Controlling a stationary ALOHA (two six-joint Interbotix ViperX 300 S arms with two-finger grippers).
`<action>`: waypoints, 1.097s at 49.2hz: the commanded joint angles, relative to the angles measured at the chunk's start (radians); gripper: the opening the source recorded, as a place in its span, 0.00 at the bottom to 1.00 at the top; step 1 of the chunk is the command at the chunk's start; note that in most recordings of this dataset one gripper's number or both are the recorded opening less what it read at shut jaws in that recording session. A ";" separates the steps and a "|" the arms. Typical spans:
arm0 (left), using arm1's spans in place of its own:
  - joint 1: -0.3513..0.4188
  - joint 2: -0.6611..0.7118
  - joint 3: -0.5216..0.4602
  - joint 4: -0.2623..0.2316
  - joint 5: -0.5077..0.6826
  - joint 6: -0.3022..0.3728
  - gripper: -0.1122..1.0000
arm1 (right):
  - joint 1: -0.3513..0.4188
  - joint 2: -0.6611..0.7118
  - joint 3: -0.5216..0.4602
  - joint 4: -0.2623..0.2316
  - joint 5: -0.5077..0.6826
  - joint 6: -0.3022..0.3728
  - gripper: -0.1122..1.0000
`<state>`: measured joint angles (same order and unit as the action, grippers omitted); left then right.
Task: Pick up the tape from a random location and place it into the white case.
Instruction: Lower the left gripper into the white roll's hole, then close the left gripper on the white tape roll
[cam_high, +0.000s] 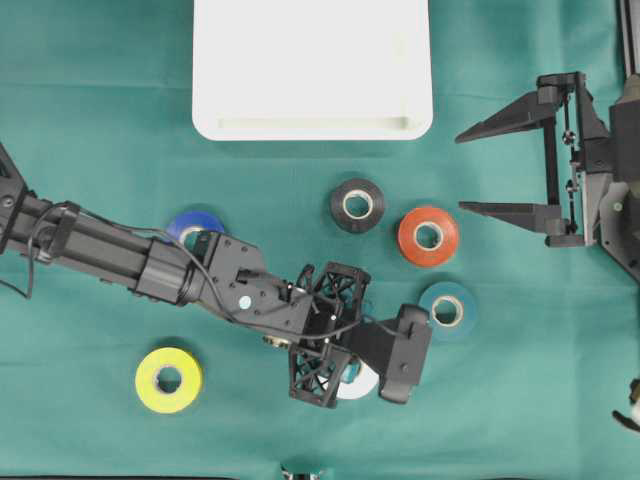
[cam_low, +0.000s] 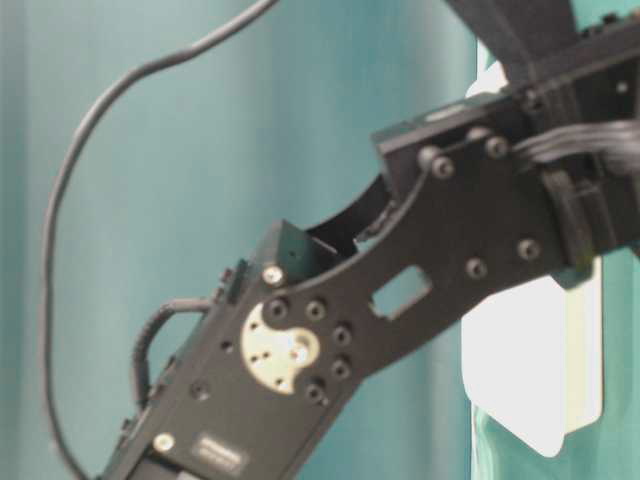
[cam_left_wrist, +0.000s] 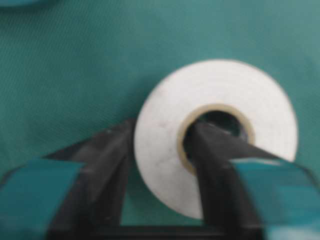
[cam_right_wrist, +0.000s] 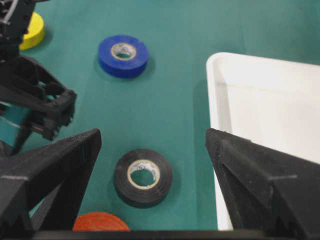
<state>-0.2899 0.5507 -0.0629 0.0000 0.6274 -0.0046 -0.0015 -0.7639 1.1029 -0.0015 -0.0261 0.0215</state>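
- The left claw pinches the white tape roll's wall, one finger inside its core, one outside.
- The right claw gapes wide, holding nothing.
- The white case lies well beyond the left claw.

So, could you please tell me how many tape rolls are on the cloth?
6: yellow lower left, blue behind the left arm, black centre, orange, teal, white in the left hand.

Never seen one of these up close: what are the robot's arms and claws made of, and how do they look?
Both arms are black. The left arm has a ribbed tubular section, loose black cables, lattice brackets and silver screws. The right gripper has long, tapering black fingers. The left gripper has teal pads.
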 joint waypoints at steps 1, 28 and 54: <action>-0.002 -0.018 -0.006 0.000 0.017 -0.005 0.35 | 0.003 0.000 -0.025 0.003 -0.006 0.002 0.93; -0.012 -0.020 -0.025 0.000 0.031 -0.006 0.34 | 0.006 0.000 -0.025 0.003 -0.003 0.002 0.93; -0.018 -0.190 -0.074 0.003 0.160 -0.002 0.34 | 0.008 0.000 -0.026 0.003 -0.003 0.002 0.93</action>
<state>-0.3053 0.4495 -0.1104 0.0000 0.7808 -0.0061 0.0046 -0.7639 1.1029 -0.0015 -0.0261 0.0199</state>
